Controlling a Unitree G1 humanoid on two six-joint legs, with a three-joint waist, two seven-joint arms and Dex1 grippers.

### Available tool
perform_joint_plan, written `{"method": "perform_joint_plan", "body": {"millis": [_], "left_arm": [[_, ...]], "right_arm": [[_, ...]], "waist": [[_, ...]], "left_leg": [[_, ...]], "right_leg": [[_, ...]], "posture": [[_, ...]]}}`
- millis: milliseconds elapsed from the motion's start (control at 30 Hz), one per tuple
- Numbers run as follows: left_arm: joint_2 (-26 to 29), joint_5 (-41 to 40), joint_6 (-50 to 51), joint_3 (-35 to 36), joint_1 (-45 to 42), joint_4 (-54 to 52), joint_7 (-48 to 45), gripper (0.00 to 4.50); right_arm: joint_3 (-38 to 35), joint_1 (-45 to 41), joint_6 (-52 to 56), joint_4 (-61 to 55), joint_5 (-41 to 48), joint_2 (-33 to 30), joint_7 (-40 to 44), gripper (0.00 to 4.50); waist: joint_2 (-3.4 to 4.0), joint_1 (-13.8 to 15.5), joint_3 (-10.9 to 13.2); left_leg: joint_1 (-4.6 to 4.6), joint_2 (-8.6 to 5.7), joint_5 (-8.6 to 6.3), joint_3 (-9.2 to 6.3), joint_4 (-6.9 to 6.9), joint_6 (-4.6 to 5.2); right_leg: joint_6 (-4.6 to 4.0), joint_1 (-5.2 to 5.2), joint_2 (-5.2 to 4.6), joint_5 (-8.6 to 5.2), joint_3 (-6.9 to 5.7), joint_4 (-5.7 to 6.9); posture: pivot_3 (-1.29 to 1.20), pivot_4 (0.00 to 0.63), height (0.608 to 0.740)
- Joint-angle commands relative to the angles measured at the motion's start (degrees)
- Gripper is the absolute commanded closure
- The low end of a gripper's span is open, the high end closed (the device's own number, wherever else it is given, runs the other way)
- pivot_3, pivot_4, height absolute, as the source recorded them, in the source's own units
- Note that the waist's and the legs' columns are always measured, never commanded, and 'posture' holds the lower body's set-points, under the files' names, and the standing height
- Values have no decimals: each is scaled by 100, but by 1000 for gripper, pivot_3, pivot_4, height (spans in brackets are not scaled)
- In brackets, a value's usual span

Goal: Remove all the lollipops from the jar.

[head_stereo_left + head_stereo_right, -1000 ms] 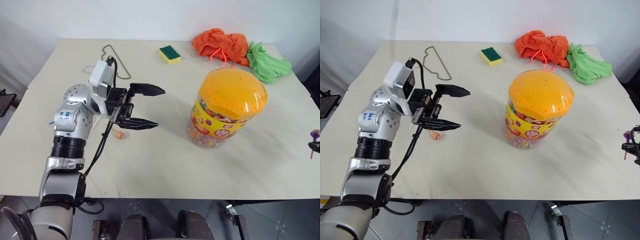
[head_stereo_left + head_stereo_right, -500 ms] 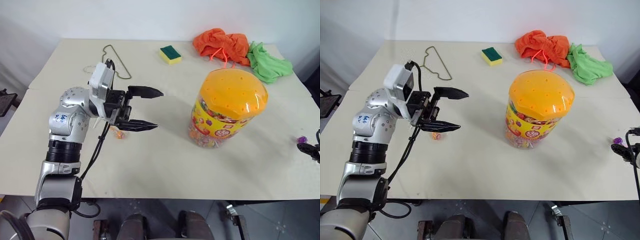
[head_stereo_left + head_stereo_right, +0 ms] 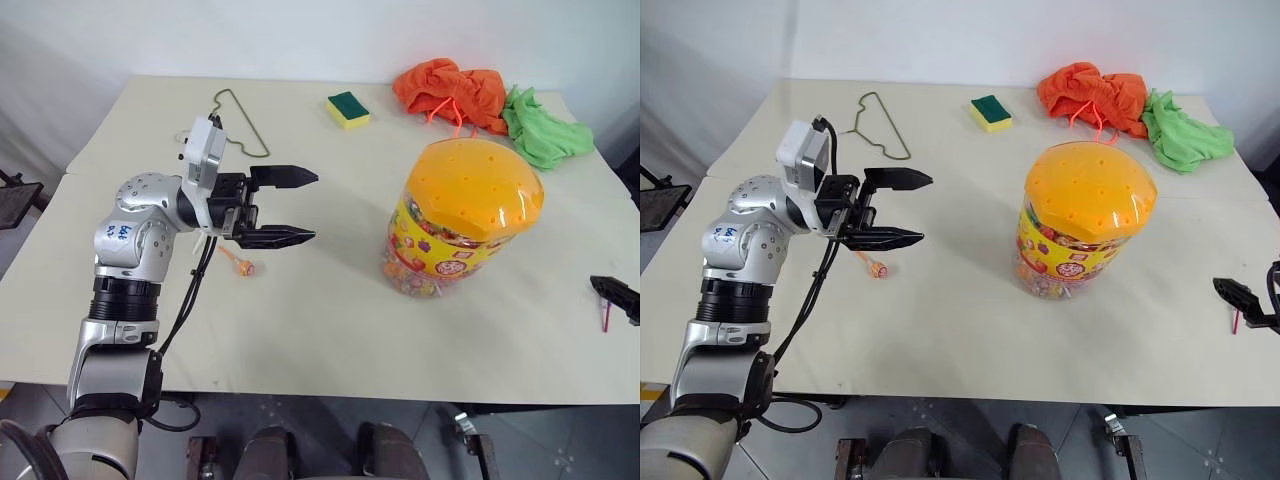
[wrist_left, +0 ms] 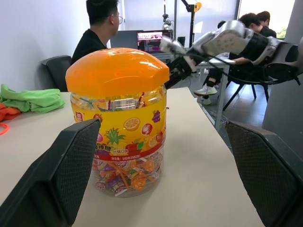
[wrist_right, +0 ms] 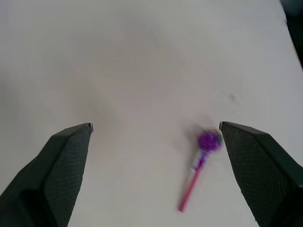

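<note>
The jar (image 3: 462, 225) stands right of the table's middle, a clear tub of colourful sweets with a yellow label and a holed orange dome lid. My left gripper (image 3: 312, 206) hovers open to its left, pointing at it, well apart. Below that gripper an orange-wrapped lollipop (image 3: 247, 268) lies on the table. My right gripper (image 5: 155, 125) is open near the table's right edge. A purple lollipop (image 5: 208, 141) on a pink stick lies on the table beneath it.
At the back of the table lie a yellow-green sponge (image 3: 348, 109), an orange cloth (image 3: 450, 90), a green cloth (image 3: 545, 128) and a wire hanger (image 3: 238, 120). People (image 4: 102, 28) sit at desks beyond the table.
My right gripper opened and let the purple lollipop go onto the table, then drew back and rose. The left gripper stayed open and almost still.
</note>
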Motion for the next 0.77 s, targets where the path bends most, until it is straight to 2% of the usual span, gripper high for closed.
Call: {"method": "perform_joint_plan", "body": {"millis": [33,67,167,200,433,533,767], "left_arm": [[48,47,-88,113,-116,-21,103,0],[26,54,-56,141,-103,-10,222,0],[-177,132,287,563,-31,107,1673,0],[-151,75,539,588,44,57,1821,0],[-61,-246,1356,649,863,-624,2008,0],[72,-74,1073,564,1383,-922,1844,0],[-153,134,485,515,2222,-1378,2112,0]], "right_arm": [[-387,162,-452,-667,194,263,229,23],[-348,287,-550,-845,230,406,280,23],[-46,556,-865,-1349,394,930,329,23],[80,608,-1050,-1497,435,1088,394,23],[938,950,-1476,-1686,303,1448,468,23],[1091,981,-1503,-1641,290,1513,365,23],[1425,1240,-1632,-1642,145,1705,185,23]], "waist": [[0,0,0],[0,5,0],[-1,15,0],[-1,3,0],[0,-22,0],[0,-5,0],[0,12,0]], "left_leg": [[0,0,0,0,0,0],[0,0,0,1,0,0],[0,-1,0,-11,0,0],[0,-1,0,-11,1,0],[10,0,0,-44,-5,0],[10,-1,0,-42,-3,0],[11,-3,-1,-42,-2,-2]], "right_leg": [[0,0,0,0,0,0],[0,1,0,0,0,0],[0,6,0,0,-5,-1],[0,6,0,0,-4,-1],[0,4,1,0,1,3],[0,5,0,0,2,3],[0,12,-1,0,2,1]], "posture": [[0,150,740],[0,150,740],[0,150,740],[0,150,740],[0,150,740],[0,150,740],[0,150,740]]}}
